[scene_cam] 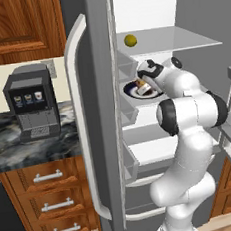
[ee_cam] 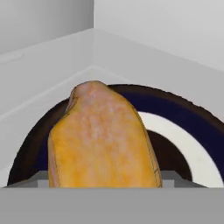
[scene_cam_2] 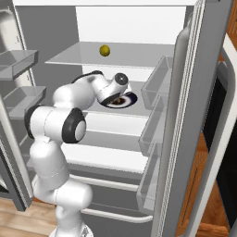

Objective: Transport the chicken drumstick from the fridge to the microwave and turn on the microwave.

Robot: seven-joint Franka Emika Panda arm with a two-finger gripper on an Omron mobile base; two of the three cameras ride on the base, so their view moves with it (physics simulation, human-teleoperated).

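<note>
One drumstick, that's all I'm looking at up close: the chicken drumstick (ee_cam: pixel 101 138) is sitting right in front of my hand camera, fat golden end toward me, tapered end pointing away. Honestly I can't tell if my fingers are spread or pinching it, since the tips aren't clear behind the meat. It's lying on a plate (ee_cam: pixel 197 131) with dark blue and white rings, which is probably why it's staying put and easy to reach. In the base views my gripper (scene_cam: pixel 143 85) is hanging right over that plate on the middle shelf (scene_cam_2: pixel 115 121) of the fridge (scene_cam: pixel 105 113), wrist angled down so I'm coming at it from above and in front. Further up, a yellow ball (scene_cam_2: pixel 105 50) is resting on the top shelf, well apart from me. Way off left, a coffee machine (scene_cam: pixel 31 103) is standing on the counter (scene_cam: pixel 5 148).
</note>
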